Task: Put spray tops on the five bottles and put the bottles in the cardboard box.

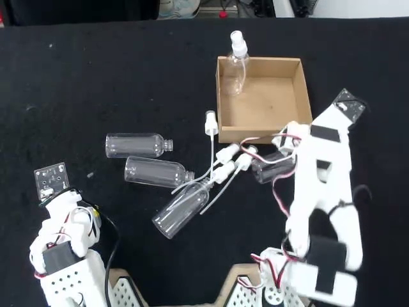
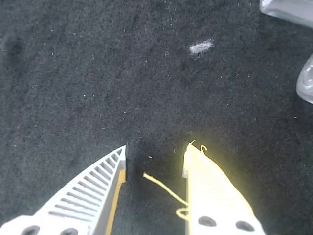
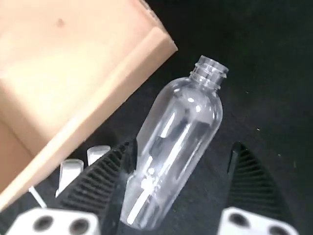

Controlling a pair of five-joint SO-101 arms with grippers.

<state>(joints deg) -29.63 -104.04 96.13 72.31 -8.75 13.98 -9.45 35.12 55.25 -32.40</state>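
Black cloth (image 1: 96, 77) all over. Leaning on cardboard box's (image 1: 268, 61) far left wall, 1 capped bottle (image 1: 236, 67). Just off box's near edge, right pincer (image 3: 183, 147) spread open, straddling 1 bare bottle (image 3: 181, 112). Left of box, 3 more bare bottles (image 1: 156, 171) plus loose spray tops (image 1: 227, 155). Well away from box, left pincer (image 2: 156, 147) open over cloth.

Matt black cloth (image 1: 128, 77) underneath everything, felt-like and slightly fuzzy, flecked with a pale lint tuft (image 2: 200, 47). Clear, smooth, glossy plastic for the bottles (image 3: 176, 137), with bright highlights along the sides. Plain brown cardboard for the box (image 1: 259, 60), dull, paler at the cut edges. Opaque white plastic for the spray tops (image 1: 227, 153). Ribbed printed plastic on the left gripper (image 2: 156, 147), white and yellow; ribbed matt black plastic on the right gripper (image 3: 186, 144).
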